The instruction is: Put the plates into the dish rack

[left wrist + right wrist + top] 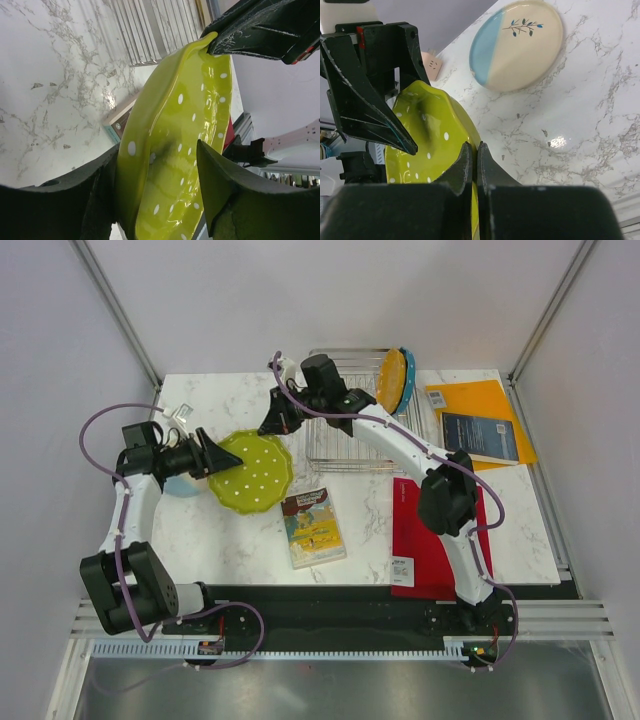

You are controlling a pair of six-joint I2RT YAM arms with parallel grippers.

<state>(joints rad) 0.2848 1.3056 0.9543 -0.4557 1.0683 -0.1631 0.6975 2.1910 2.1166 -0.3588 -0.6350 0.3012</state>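
Lime green scalloped plate (255,472) held over white marble-veined worktop (230,540), left fingers (235,197) clamped across one rim, right fingers (461,167) pinched shut further along the same rim, silver wire dish rack (340,445) just beyond, plain grey walls (60,340) enclosing

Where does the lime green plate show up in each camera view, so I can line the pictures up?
Top external: lime green plate left of centre.
Left wrist: fills the centre, on edge between the fingers of the left hand.
Right wrist: lower left, its rim pinched by the right hand.
Shared landmark: the left hand on the plate's rim shows in all three views, at top left in the right wrist view.
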